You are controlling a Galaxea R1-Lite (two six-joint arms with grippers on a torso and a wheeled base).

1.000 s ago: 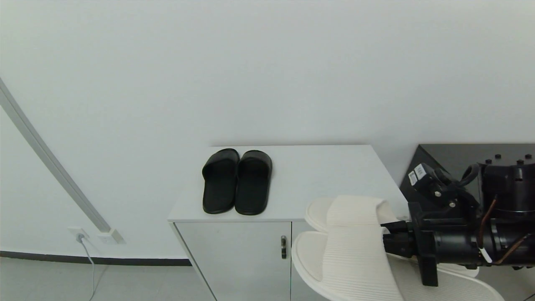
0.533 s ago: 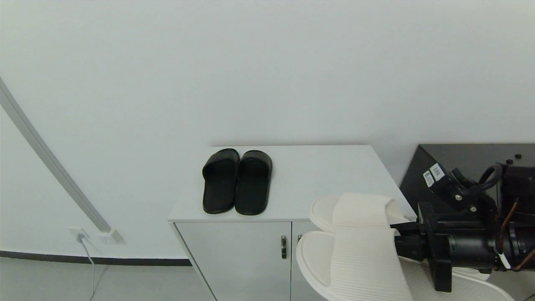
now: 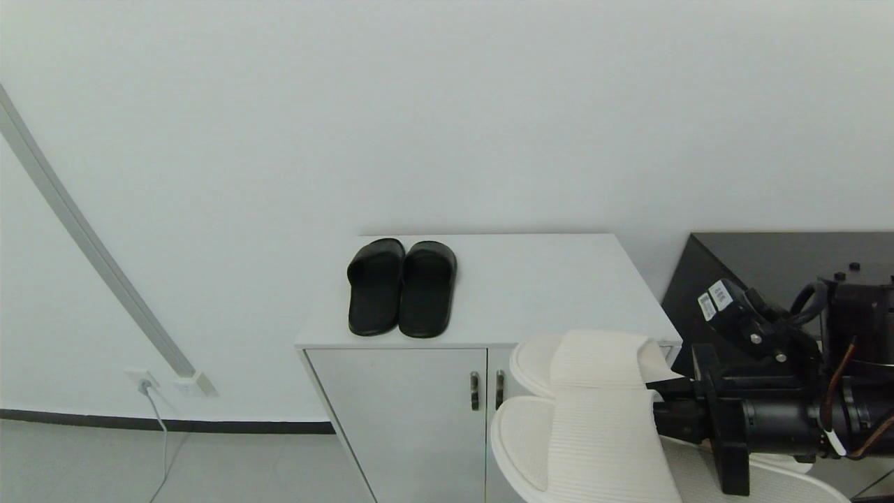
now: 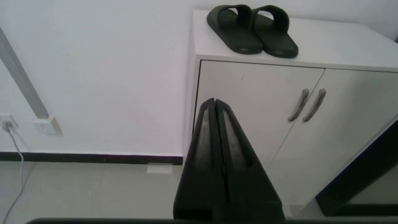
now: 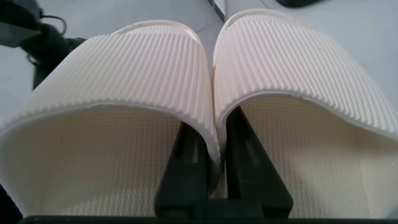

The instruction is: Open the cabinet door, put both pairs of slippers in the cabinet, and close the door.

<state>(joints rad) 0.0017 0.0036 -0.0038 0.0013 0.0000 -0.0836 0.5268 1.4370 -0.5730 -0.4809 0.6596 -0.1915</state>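
A pair of black slippers [image 3: 401,288] lies side by side on the left part of the white cabinet's top [image 3: 545,286]. Both doors are closed, with two metal handles [image 3: 487,390] at the middle seam. My right gripper [image 3: 660,405] is shut on a pair of white ribbed slippers [image 3: 594,412], held in the air before the cabinet's right door. In the right wrist view the gripper [image 5: 217,155] pinches the two inner strap edges of the white slippers [image 5: 149,81] together. My left gripper [image 4: 216,109] is shut and empty, low in front of the cabinet's left door [image 4: 249,112], below the black slippers [image 4: 252,28].
A black surface [image 3: 768,255] stands right of the cabinet, behind my right arm. A wall socket with a cable [image 3: 143,383] and a slanting grey duct [image 3: 91,244] are on the wall to the left. Bare floor [image 3: 174,461] lies left of the cabinet.
The head camera has moved, so the cabinet sits higher and both handles now show. My right arm shifted to the right with the white slippers still held.
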